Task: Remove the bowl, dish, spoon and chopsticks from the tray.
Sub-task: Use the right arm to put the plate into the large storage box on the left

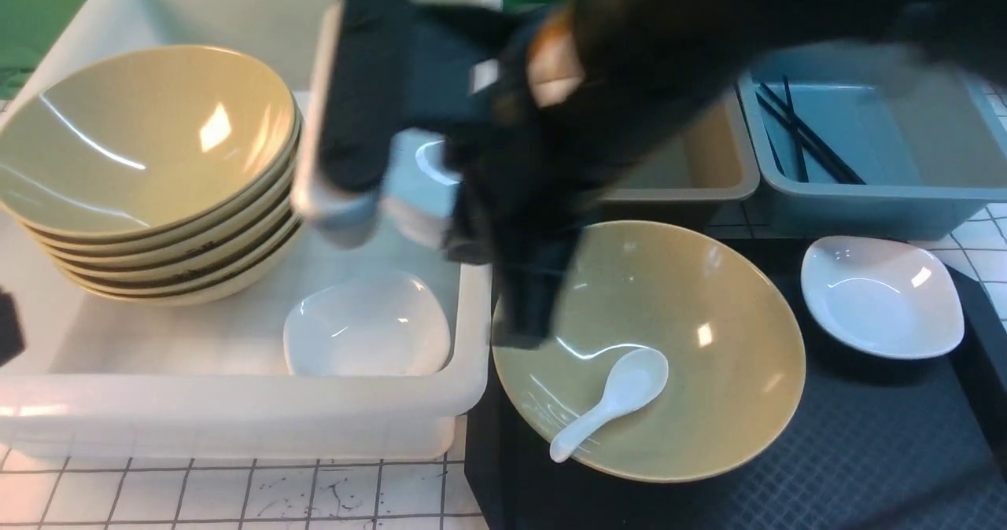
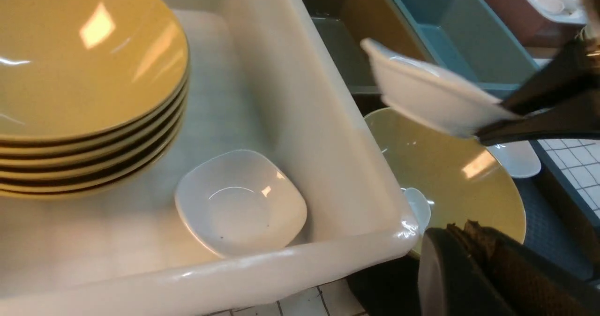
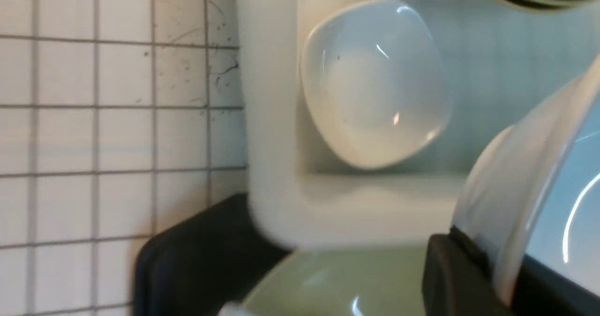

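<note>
The light, glossy, brittle dish (image 2: 431, 95) is gripped tilted by its rim in the clamped right claw (image 2: 492, 121) over the bin's (image 2: 328, 133) right wall, and, being judged slippery, is best carried slowly; the left claw (image 2: 461, 229) is closed.

Olive-yellow bowl (image 1: 700, 333), diamond-textured black tray (image 1: 865, 451)

Surface: white tiled tabletop (image 1: 236, 498) with dark grid lines.
Left: large white rectangular plastic bin (image 1: 236, 424).
Right, just beside it: black rectangular diamond-textured plastic tray (image 1: 865, 451).
Behind tray: beige plastic bin (image 1: 712, 180), blue-grey plastic bin (image 1: 865, 204), side by side.
</note>
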You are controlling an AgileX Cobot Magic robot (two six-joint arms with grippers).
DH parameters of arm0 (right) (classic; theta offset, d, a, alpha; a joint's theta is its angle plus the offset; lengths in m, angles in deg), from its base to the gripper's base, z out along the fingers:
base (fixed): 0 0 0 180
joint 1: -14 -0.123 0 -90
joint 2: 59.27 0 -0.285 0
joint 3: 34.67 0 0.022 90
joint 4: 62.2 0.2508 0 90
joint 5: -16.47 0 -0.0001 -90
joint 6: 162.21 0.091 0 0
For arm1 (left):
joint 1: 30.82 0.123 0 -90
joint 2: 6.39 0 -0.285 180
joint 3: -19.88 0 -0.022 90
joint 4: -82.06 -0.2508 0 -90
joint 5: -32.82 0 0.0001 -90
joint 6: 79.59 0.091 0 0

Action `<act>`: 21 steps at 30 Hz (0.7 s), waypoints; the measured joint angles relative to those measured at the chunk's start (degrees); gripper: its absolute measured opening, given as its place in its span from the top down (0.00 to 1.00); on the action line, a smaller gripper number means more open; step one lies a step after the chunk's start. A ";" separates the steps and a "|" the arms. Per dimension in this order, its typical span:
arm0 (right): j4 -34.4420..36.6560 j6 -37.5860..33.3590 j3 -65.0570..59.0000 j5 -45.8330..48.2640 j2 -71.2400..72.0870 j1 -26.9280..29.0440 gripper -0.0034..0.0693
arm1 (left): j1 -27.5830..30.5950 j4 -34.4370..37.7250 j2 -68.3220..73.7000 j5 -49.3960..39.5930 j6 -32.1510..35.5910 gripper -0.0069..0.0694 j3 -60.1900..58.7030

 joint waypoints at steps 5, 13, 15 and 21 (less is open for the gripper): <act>-0.48 -3.42 10.32 1.67 -11.46 -1.35 0.88 | 0.00 -1.31 -1.94 -1.06 -0.05 0.91 0.06; -0.09 -9.61 16.57 3.66 -19.04 -2.70 0.88 | 0.00 -1.87 -1.99 -1.53 -0.05 0.91 0.10; -0.20 -10.84 16.69 3.53 -20.26 -2.47 0.88 | 0.00 -2.00 -1.99 -1.72 -0.05 0.91 0.10; 0.38 -12.30 16.78 1.12 -22.31 0.57 0.88 | 0.00 -2.05 -1.99 -1.91 -0.05 0.91 0.10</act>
